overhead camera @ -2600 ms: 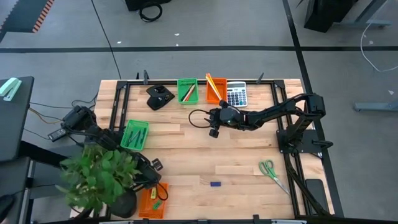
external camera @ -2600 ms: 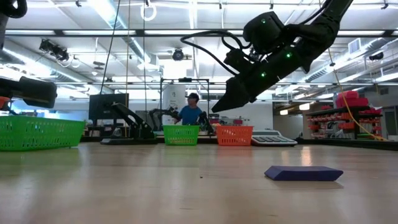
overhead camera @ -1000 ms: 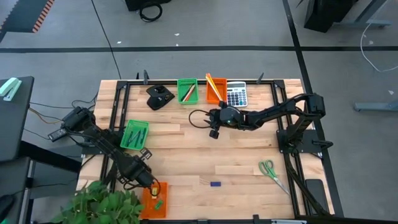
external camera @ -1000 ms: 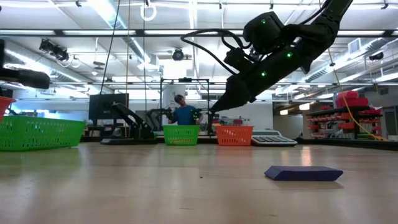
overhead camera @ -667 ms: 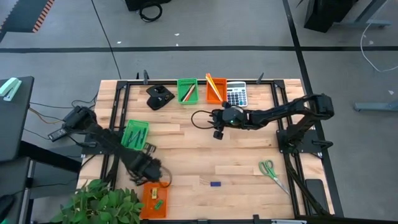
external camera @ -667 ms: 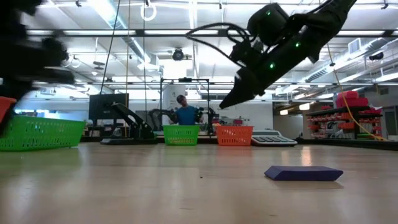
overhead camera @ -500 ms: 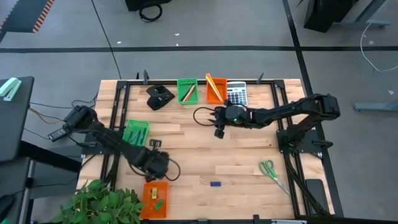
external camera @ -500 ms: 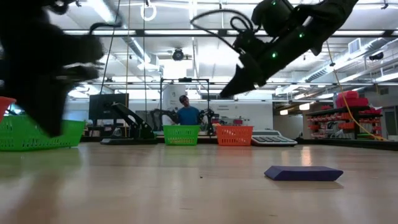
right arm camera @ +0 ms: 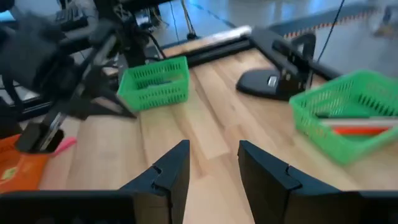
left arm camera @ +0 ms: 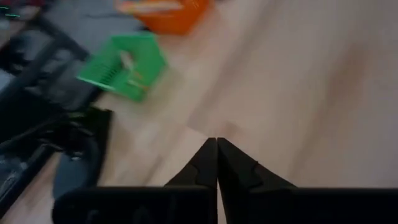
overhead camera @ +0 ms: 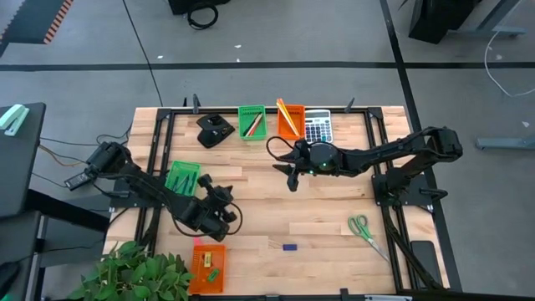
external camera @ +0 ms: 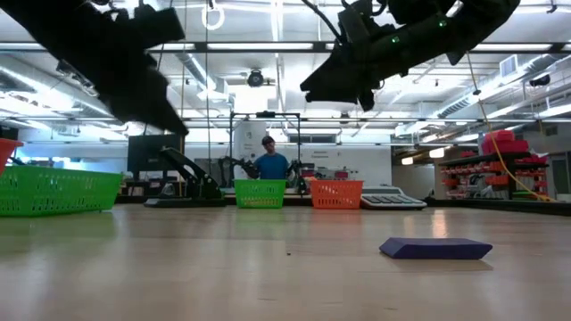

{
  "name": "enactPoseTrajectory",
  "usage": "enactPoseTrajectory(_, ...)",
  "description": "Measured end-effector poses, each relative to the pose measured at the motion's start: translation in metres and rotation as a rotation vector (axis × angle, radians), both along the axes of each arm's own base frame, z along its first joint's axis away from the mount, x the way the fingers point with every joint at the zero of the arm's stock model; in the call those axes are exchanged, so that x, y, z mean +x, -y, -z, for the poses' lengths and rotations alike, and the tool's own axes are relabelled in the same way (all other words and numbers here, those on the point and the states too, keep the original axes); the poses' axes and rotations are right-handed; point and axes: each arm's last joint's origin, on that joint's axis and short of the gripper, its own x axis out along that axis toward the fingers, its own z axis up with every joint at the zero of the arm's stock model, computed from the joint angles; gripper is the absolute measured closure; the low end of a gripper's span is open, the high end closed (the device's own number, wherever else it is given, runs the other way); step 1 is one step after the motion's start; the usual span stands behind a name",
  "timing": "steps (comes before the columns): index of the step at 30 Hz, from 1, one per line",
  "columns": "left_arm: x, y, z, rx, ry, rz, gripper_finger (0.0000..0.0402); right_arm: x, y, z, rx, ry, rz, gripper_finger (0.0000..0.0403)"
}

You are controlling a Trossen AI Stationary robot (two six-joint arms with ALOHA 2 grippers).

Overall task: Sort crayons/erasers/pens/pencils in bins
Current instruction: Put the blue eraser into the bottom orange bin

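My left gripper [overhead camera: 227, 214] hovers shut and empty over the bare wood left of the table's middle, just beyond the near orange bin [overhead camera: 207, 267]; its fingertips [left arm camera: 216, 148] meet. My right gripper [overhead camera: 289, 174] hangs open and empty above the table's middle, near the far bins; its fingers stand apart [right arm camera: 214, 160]. A blue eraser [overhead camera: 289, 247] lies flat on the wood near the front [external camera: 435, 248]. The far green bin [overhead camera: 252, 121] holds long sticks. A yellow pencil leans out of the far orange bin [overhead camera: 290, 119]. A second green bin [overhead camera: 182, 180] stands at the left.
A grey calculator [overhead camera: 318, 127] and a black desk item [overhead camera: 214, 131] sit at the far edge. Green-handled scissors [overhead camera: 364, 228] lie at the near right. A potted plant [overhead camera: 134, 272] stands off the near left corner. A person [external camera: 269, 160] shows in the room behind.
My left gripper has swung from above the near orange bin toward the table's middle and far side, rolling its wrist as it went. My right gripper has risen and tipped nearer to level. The blue eraser has stayed put.
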Motion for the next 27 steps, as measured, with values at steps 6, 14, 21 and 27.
enactPoseTrajectory(6,0.001,-0.001,-0.003,0.046,0.099,-0.055,0.0372,0.001,-0.014,0.005,0.054,-0.025,-0.113,0.0259)
enactPoseTrajectory(14,0.001,0.001,-0.003,0.061,0.088,-0.035,0.0366,0.0,-0.037,0.006,0.104,-0.146,-0.072,0.0237)
enactPoseTrajectory(21,0.002,-0.002,-0.003,0.14,0.012,0.009,0.038,-0.004,-0.061,0.003,-0.02,-0.307,-0.133,0.0214)
enactPoseTrajectory(27,0.007,-0.014,-0.004,0.219,-0.052,0.0,0.0381,-0.019,-0.079,0.026,-0.107,-0.354,-0.213,0.0223)
